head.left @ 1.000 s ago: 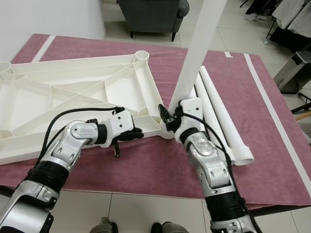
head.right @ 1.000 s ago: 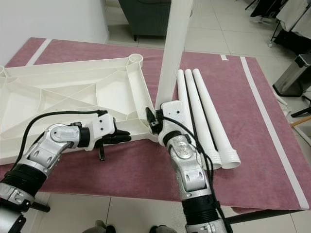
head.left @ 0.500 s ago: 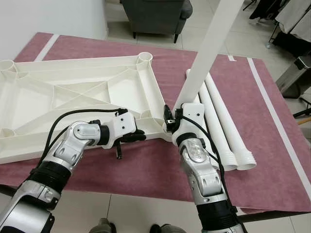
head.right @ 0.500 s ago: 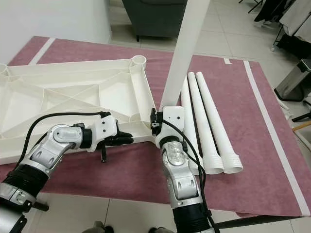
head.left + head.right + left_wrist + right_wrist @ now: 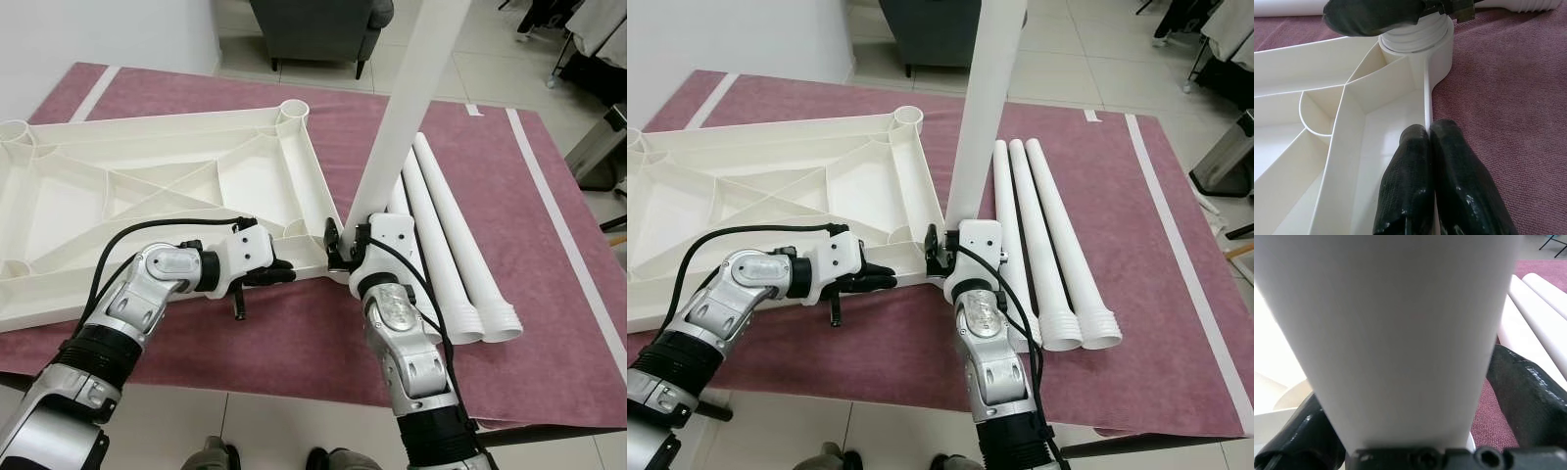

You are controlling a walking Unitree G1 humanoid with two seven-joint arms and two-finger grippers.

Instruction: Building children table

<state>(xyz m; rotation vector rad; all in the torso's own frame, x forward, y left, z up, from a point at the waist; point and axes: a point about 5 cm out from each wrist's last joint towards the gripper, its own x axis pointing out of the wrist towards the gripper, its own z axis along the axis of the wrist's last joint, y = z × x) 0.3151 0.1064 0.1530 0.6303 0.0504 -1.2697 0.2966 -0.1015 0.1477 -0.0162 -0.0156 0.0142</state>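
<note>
A white tabletop (image 5: 147,186) lies upside down on a maroon rug (image 5: 294,343). My right gripper (image 5: 338,257) is open around the bottom of a white table leg (image 5: 402,108). The leg stands nearly upright, leaning slightly right, with its ribbed end in the near right corner socket (image 5: 1420,41). The right wrist view has the leg (image 5: 1396,333) between the black fingers (image 5: 1528,401). My left gripper (image 5: 279,274) is shut on the tabletop's thin front rim (image 5: 1426,110), just left of that socket.
Three more white legs (image 5: 451,235) lie side by side on the rug to the right of the tabletop. The far right corner socket (image 5: 293,109) holds nothing. A dark armchair (image 5: 313,24) stands beyond the rug and a metal bin (image 5: 602,147) at the right edge.
The view has shifted a little. The upright leg's lean has changed slightly while its end stays at the corner socket. The left gripper keeps its hold; the right is open around the leg.
</note>
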